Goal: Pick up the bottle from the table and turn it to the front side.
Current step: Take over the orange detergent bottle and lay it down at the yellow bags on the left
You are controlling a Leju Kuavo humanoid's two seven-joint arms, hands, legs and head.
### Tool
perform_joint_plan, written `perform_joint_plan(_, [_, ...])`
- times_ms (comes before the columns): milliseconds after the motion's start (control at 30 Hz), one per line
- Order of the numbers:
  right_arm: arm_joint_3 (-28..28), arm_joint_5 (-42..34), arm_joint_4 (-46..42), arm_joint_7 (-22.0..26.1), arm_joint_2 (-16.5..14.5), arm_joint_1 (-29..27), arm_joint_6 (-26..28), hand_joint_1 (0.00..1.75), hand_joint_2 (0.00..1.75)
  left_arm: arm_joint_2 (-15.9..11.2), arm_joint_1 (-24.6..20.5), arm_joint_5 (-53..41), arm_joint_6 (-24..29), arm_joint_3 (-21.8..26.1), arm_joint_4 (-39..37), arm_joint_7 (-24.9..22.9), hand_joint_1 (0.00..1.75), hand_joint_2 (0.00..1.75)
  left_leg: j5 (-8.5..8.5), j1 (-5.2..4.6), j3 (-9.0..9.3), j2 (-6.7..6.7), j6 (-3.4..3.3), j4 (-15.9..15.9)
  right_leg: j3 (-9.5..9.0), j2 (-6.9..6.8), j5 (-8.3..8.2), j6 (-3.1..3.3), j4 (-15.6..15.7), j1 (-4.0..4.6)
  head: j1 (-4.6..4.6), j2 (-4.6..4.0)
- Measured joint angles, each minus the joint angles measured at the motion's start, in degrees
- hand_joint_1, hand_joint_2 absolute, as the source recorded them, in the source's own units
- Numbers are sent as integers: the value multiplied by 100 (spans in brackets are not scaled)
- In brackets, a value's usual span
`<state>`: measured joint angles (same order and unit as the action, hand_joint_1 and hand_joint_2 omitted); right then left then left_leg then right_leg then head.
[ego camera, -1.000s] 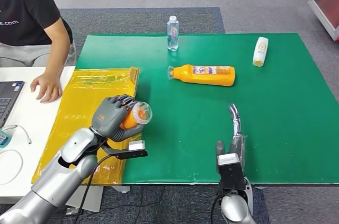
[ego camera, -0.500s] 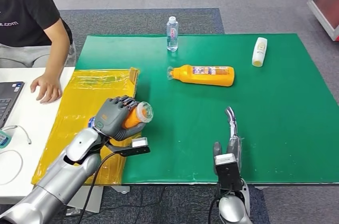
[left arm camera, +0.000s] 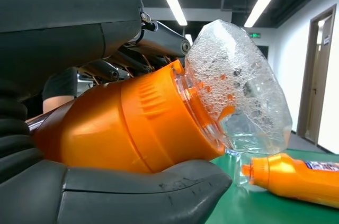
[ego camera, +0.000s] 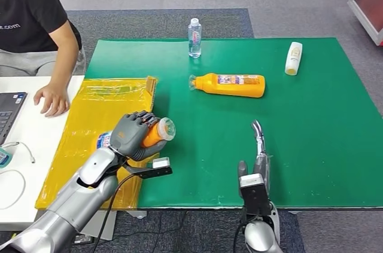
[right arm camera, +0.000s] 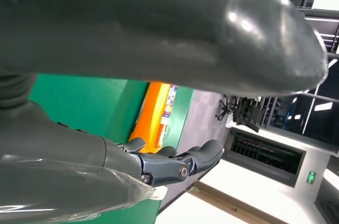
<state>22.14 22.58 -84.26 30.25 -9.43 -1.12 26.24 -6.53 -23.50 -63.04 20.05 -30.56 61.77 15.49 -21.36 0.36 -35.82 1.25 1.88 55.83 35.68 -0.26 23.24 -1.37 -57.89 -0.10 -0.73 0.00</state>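
My left hand [ego camera: 131,135] grips an orange bottle [ego camera: 151,133] with a clear foamy cap, lying sideways over the seam between the yellow sheet and the green mat. Up close in the left wrist view, the bottle [left arm camera: 132,123] sits between my thumb and fingers, its clear cap [left arm camera: 240,86] sticking out past them. A second orange bottle [ego camera: 233,84] lies on its side at mid-table, also seen as an orange bottle [left arm camera: 295,176] behind the cap. My right hand [ego camera: 260,151] hovers near the front edge with fingers extended and nothing in it; the right hand [right arm camera: 168,166] shows the same.
A small clear water bottle [ego camera: 195,37] stands at the far edge of the green mat [ego camera: 316,145]. A white bottle [ego camera: 294,58] lies at the far right. The yellow sheet [ego camera: 90,115] covers the left side. A person's hand [ego camera: 53,98] rests on the white table beside a laptop [ego camera: 9,112].
My left hand has carried the orange bottle slightly right and towards me, turning so a label end shows behind the hand. My right hand has drifted a little left and nearer.
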Motion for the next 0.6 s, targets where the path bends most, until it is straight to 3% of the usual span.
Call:
perform_joint_plan(33, [17,5,2,0,-2,3,2,0,0,25,0,-9,67,1,-30,7,47,175,0,0,0,0,0,0,0,0,1,0,0,0,-1,0])
perform_joint_plan(67, [36,9,4,-1,-3,6,6,0,0,55,9,-16,142,1,-60,10,3,131,0,0,-1,0,0,0,1,0,1,-1,0,0,0,0])
perform_joint_plan(167, [87,9,15,-11,-8,7,37,0,0,141,78,-88,395,-1,-131,-2,0,0,0,0,-10,-1,0,0,8,-1,2,-2,0,0,0,0])
perform_joint_plan(600, [275,-103,146,-20,-10,6,137,0,0,299,226,-714,1586,23,-258,-240,0,0,-1,0,-18,-3,-2,0,13,-2,4,-4,0,0,0,0])
